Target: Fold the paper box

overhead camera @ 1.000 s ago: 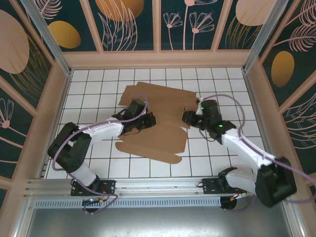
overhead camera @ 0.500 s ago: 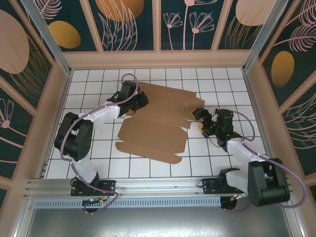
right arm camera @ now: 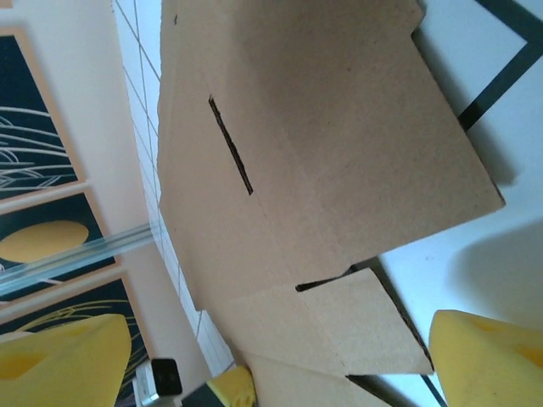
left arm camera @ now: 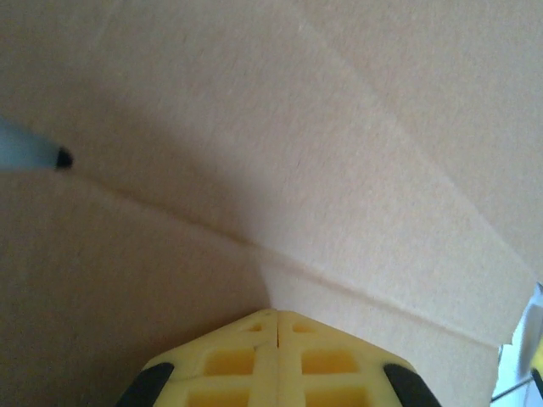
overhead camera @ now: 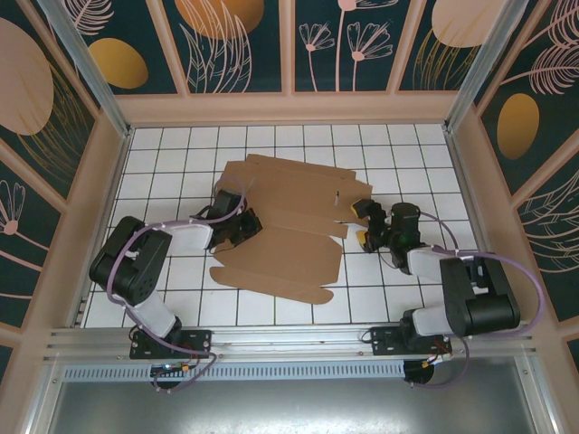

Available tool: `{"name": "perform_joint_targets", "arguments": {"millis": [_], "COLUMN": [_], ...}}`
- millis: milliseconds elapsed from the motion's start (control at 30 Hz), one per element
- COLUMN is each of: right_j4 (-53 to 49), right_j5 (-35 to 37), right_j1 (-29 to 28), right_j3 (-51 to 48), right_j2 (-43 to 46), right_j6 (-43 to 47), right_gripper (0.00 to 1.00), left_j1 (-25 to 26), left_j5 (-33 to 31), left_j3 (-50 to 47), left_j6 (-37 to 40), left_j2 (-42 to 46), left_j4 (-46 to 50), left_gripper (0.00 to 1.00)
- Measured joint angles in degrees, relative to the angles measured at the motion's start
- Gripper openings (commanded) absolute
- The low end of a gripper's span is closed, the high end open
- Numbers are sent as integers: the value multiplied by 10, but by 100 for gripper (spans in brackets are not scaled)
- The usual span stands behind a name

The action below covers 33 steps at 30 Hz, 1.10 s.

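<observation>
Paper box (overhead camera: pixel 289 244) is an unassembled die-cut sheet on the tiled table (overhead camera: pixel 181 154), lying between the two pincers. Its panels lie flat and no walls are formed, so I judge the folding to be at an early stage. The left gripper (overhead camera: pixel 242 228) sits at the sheet's left edge. In its wrist view the left gripper (left arm camera: pixel 277 315) is clenched, its yellow pads meeting with nothing seen between them. Cardboard (left arm camera: pixel 339 127) lies directly ahead of its tip, which points at a junction of creases. I judge this placement serves to press or steady the sheet at the fold line, not to grasp it. Whether the tip touches the board I cannot tell. The right gripper (overhead camera: pixel 364 223) stands just off the sheet's right end, released. In its wrist view the right gripper (right arm camera: pixel 276 326) has its fingers spread wide, and a small end tab of the box (right arm camera: pixel 339 170) lies ahead between them. A narrow slot (right arm camera: pixel 229 144) lies further ahead in the panel. It holds nothing and appears clear of the board, probably lined up to take that tab.
</observation>
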<state>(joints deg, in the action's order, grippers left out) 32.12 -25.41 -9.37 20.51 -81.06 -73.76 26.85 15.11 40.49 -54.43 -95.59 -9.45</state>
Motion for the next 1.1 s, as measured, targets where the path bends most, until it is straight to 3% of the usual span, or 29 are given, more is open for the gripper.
{"name": "perform_joint_targets", "arguments": {"millis": [233, 467, 833, 1000, 1100], "right_j4": [54, 123, 196, 288, 349], "right_j5": [0, 1, 53, 65, 67], "right_j1": [-12, -12, 0, 9, 10], "right_j3": [14, 28, 33, 15, 14], "right_j2": [-52, -107, -136, -186, -220], "right_j6": [-21, -34, -16, -31, -44], "right_gripper": [86, 75, 73, 73, 68], "left_j1": [0, 0, 0, 2, 2], "left_j5": [45, 87, 89, 89, 89], "left_j3": [-57, -83, -95, -106, -109], "left_j6": [-49, -97, -115, -119, -119], "left_j2": [3, 1, 1, -6, -10], "left_j4": [-82, -148, -175, -196, -206], "left_gripper": [0, 0, 0, 0, 0]}}
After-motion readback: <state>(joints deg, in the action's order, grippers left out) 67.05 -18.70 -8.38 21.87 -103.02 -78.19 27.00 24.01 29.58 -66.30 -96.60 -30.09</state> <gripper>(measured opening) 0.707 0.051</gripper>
